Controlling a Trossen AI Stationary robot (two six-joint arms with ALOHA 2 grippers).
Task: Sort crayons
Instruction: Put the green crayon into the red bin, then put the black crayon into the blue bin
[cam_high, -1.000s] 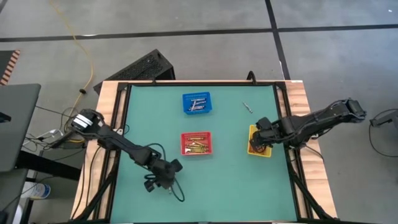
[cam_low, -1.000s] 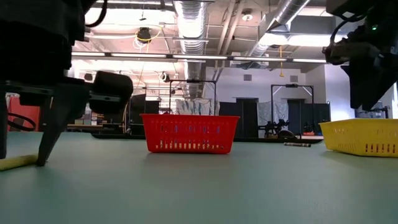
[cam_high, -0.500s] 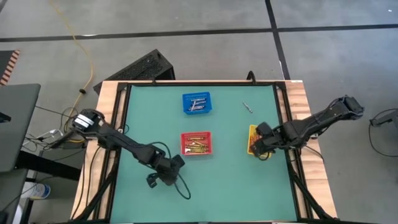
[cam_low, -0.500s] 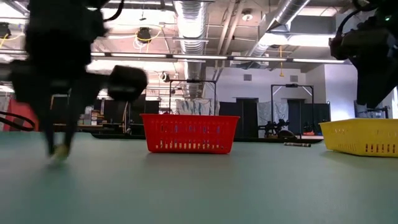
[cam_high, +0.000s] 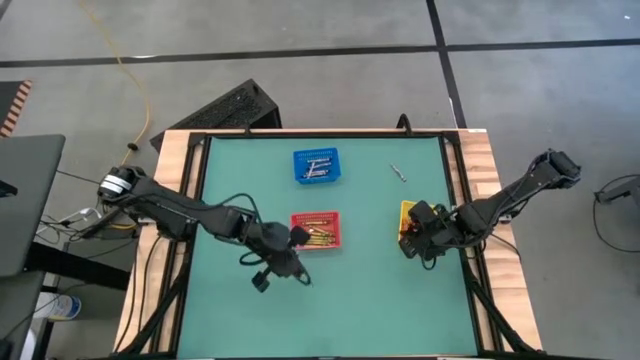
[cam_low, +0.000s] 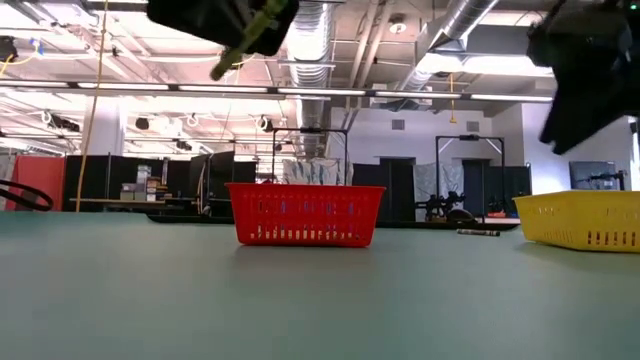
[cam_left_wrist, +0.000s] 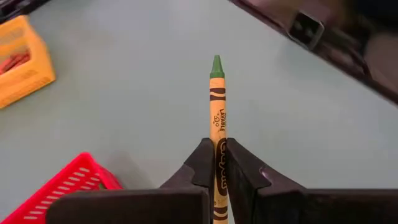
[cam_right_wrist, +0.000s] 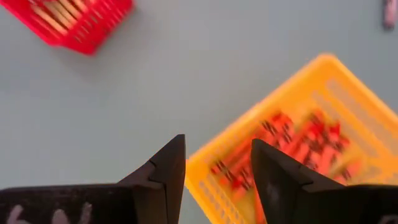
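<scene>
Green-tipped and yellow-wrapped, a crayon (cam_left_wrist: 216, 118) sat clamped between the shut fingers of the left gripper (cam_high: 297, 254), which a second earlier had hung open over it at the near-left of the red basket (cam_high: 317, 230); it had since lifted the crayon clear of the table (cam_high: 230, 170) and swung in just beside the red basket's near-left corner. That crayon looked ready to be dropped in a basket. Right of the red basket, the right gripper (cam_right_wrist: 214, 163) hung open over the yellow basket (cam_right_wrist: 323, 112) of reddish crayons (cam_right_wrist: 298, 143). Beyond lay the blue basket (cam_high: 316, 165) and one stray crayon (cam_high: 398, 172), unsorted
</scene>
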